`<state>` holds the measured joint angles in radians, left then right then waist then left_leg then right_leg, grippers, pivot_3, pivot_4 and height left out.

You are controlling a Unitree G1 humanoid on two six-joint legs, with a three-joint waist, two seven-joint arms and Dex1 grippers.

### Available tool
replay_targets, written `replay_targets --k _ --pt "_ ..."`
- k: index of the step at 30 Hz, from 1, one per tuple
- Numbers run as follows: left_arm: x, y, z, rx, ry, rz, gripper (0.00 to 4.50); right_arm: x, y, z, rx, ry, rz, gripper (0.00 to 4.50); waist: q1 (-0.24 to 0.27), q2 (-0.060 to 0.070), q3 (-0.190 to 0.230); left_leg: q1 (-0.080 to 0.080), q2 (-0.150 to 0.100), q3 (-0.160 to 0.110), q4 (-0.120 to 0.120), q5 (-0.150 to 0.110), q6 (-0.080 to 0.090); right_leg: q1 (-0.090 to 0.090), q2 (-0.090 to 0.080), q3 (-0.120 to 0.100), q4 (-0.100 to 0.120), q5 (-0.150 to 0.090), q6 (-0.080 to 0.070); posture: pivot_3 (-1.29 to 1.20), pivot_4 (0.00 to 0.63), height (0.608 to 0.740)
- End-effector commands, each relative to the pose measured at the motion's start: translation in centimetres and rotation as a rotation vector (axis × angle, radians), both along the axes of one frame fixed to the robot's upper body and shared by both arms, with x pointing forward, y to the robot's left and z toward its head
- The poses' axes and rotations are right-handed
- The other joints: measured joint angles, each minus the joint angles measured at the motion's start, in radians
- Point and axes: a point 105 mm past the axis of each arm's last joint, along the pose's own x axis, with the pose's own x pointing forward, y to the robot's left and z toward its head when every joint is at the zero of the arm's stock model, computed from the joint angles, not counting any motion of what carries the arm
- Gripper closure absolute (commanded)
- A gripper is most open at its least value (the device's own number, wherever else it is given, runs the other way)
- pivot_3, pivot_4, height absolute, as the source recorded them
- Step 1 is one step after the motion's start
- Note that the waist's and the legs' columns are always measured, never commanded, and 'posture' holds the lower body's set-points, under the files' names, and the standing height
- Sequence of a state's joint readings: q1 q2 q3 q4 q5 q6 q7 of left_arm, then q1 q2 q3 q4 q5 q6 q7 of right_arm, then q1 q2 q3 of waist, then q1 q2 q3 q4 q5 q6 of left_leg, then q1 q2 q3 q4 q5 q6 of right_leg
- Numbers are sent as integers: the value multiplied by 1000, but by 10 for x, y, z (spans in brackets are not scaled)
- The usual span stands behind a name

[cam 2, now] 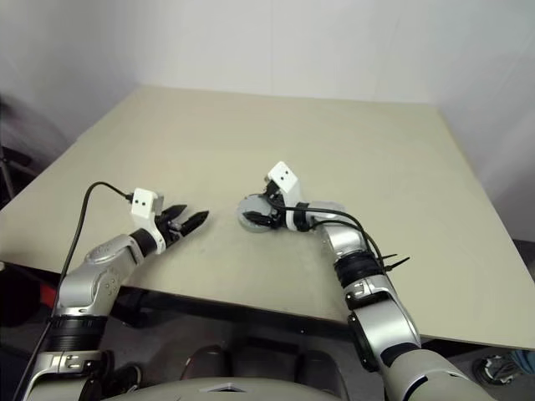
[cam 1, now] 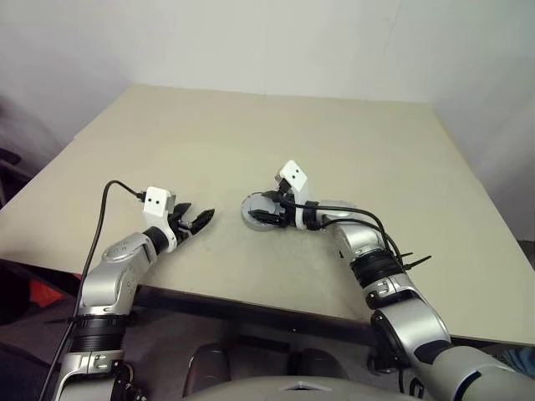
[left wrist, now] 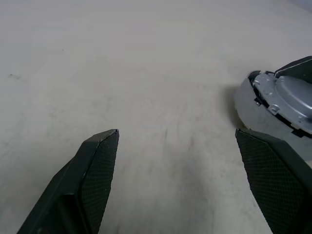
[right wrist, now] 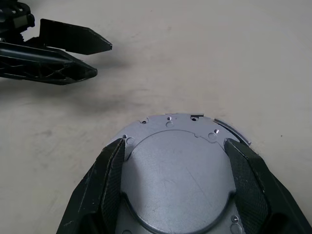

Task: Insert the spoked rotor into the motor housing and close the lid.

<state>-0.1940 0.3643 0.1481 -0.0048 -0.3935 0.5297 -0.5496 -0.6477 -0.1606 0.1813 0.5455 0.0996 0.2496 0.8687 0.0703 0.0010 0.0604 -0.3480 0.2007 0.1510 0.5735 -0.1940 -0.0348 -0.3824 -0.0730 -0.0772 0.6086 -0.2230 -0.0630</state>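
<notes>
Seating the lid (right wrist: 181, 171) on the motor housing (cam 1: 248, 219) looks like the step in hand: the right gripper (right wrist: 176, 170) spans the disc, fingers at its edges. Beside it, the left gripper (left wrist: 195, 161) hangs open and empty. Next, press evenly down.

The table (cam 1: 251, 142) has a matt, pale beige top, smooth, with only some faint marks on it. The lid (right wrist: 178, 170) looks like brushed metal, silvery grey with a soft satin sheen (fine scratches cross its raised centre) and small drilled holes near the rim. The fingers (right wrist: 246, 187) of the right gripper (right wrist: 176, 190) are matt black plastic, and their inner pads carry a fine rough texture. The left gripper (left wrist: 183, 180) has the same dull black pads (left wrist: 100, 170).
</notes>
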Motion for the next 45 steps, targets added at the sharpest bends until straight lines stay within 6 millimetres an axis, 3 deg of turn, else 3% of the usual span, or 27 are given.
replay_targets --k 1,20,32,45 --pt "4 2 12 9 -50 0 458 -2 1 -8 -6 29 -10 1350 0 0 0 0 0 0 0 0 0 0 0 0 0 0 0 0 0 740" --pt "2 3 12 10 -50 7 458 0 7 -16 -37 14 -18 1350 -2 0 0 1 0 0 0 0 0 3 0 0 1 0 0 0 0 740" --pt "0 3 12 10 -50 8 458 -1 5 -34 -65 61 -50 1350 -2 0 0 14 1 0 0 0 0 15 0 0 0 -4 7 0 0 740" --pt "-1 5 12 7 -51 21 458 5 2 -44 -130 80 -86 1350 -5 0 0 15 1 0 0 0 -1 16 0 0 0 -4 7 0 0 740"
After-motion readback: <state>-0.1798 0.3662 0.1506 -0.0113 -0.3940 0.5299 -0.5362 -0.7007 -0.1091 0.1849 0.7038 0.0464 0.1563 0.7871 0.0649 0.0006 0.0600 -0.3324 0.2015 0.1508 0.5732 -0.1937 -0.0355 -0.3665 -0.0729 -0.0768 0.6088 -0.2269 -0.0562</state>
